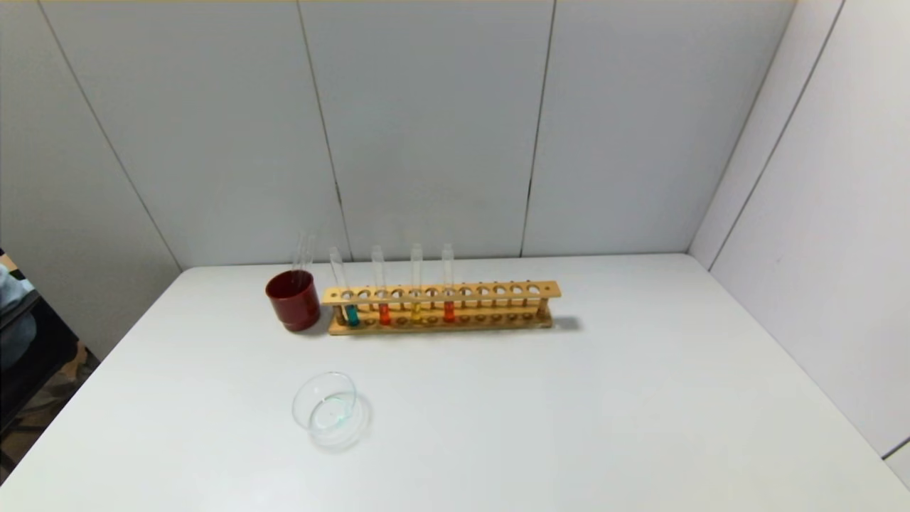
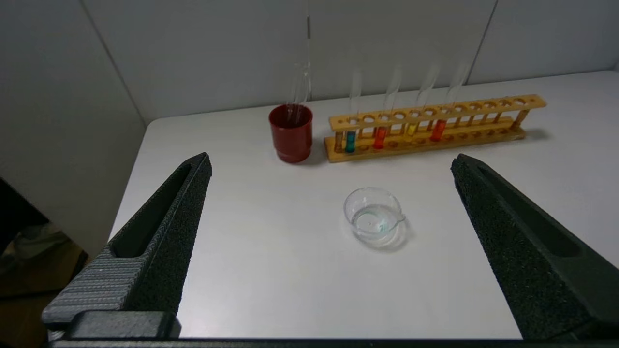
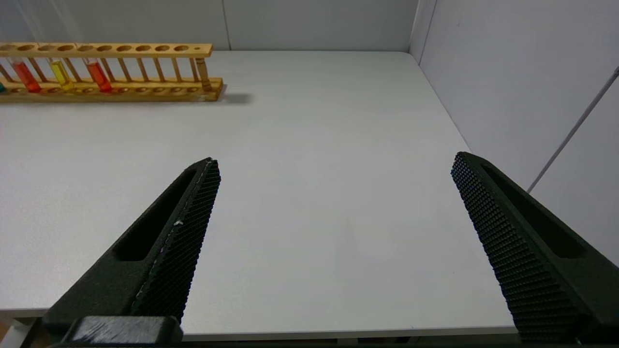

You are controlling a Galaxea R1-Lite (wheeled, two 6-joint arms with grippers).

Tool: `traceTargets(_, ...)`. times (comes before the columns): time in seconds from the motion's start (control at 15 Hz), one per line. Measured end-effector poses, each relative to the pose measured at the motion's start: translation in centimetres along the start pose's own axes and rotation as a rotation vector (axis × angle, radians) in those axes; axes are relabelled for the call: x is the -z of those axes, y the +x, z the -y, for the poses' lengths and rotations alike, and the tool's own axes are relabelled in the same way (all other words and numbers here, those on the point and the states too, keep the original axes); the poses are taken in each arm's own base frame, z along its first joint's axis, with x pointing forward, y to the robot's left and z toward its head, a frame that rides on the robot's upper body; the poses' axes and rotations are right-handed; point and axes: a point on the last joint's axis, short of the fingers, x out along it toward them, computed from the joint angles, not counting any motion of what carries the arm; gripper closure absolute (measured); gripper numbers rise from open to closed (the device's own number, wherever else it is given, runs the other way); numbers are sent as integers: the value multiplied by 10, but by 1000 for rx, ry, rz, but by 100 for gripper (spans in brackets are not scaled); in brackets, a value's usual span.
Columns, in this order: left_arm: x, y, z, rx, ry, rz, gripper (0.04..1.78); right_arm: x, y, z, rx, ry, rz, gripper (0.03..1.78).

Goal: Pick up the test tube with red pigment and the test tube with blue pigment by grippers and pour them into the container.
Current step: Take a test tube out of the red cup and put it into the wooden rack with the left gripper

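Observation:
The blue-pigment test tube stands at the left end of a wooden rack, also seen in the left wrist view. Two red-pigment tubes stand in the same rack with a yellow one between them. The clear glass dish sits on the table in front of the rack's left end. My left gripper is open and empty, back from the dish. My right gripper is open and empty over the table's near right part. Neither gripper shows in the head view.
A dark red cup holding bare clear tubes stands just left of the rack. Grey walls close the back and the right side of the white table. The table's left edge drops off beside the cup.

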Motion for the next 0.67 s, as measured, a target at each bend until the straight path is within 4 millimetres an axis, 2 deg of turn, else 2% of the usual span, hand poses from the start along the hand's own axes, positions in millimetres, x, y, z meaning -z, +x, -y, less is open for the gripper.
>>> traceTargets(0.13,-34,36,-3,28,-7,-19,7,0,0,0,0,0,0,6)
traceTargets(0.33,-61,100,-9,49,-19,-42,7,0,0,0,0,0,0,6)
traceTargets(0.47,-65,144,-13,57,-33,-73,7,0,0,0,-1,0,0,6)
traceTargets(0.67,-58,197,-15,72,-57,-108,7,0,0,0,0,0,0,6)
